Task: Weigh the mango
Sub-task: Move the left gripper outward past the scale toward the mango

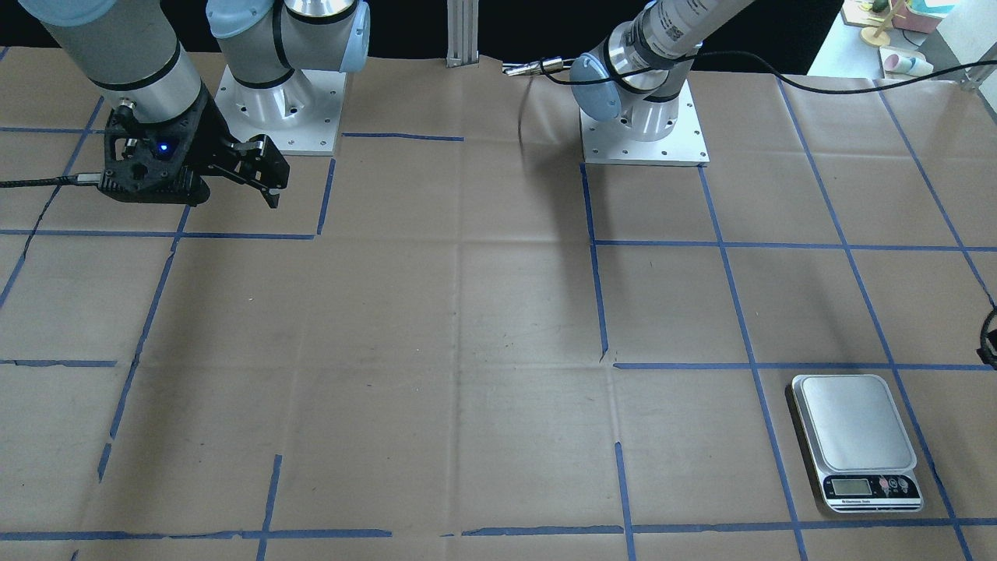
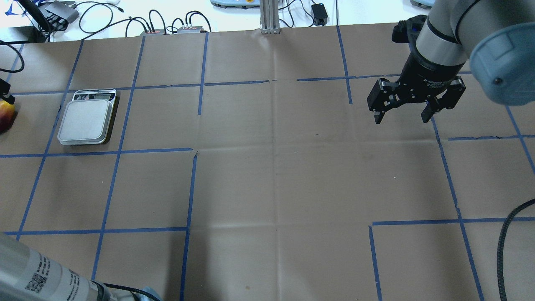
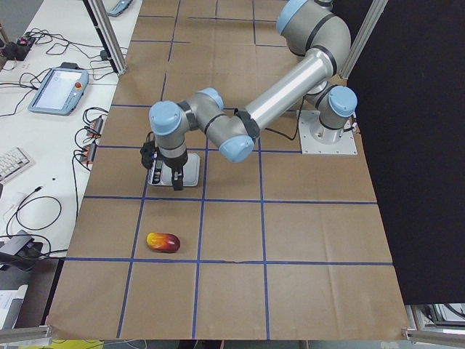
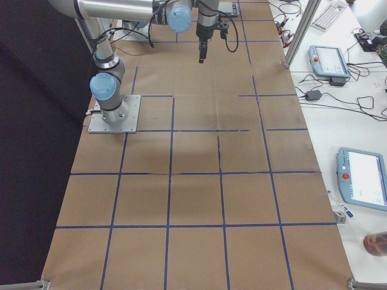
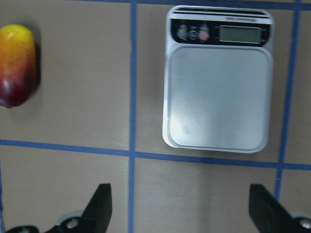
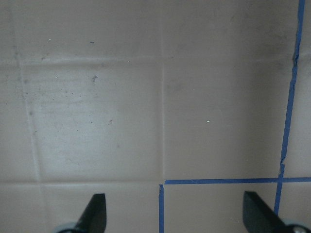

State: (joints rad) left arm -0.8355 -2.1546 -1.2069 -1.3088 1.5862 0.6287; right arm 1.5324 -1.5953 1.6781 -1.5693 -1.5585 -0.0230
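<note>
The mango (image 3: 163, 242) lies on the brown paper, red at one end and yellow at the other. It also shows in the left wrist view (image 5: 17, 65) and at the overhead view's left edge (image 2: 5, 115). The silver scale (image 2: 87, 119) stands beside it with a bare plate (image 5: 217, 97); it also shows in the front view (image 1: 853, 436). My left gripper (image 5: 182, 208) is open and empty, hovering above the table beside the scale, apart from the mango. My right gripper (image 2: 401, 120) is open and empty over bare paper far across the table (image 6: 176, 211).
Blue tape lines (image 2: 192, 188) grid the paper. The arm bases (image 1: 645, 132) stand at the robot's side. Cables (image 2: 167, 21) and teach pendants (image 4: 329, 63) lie on the white bench beyond the table's far edge.
</note>
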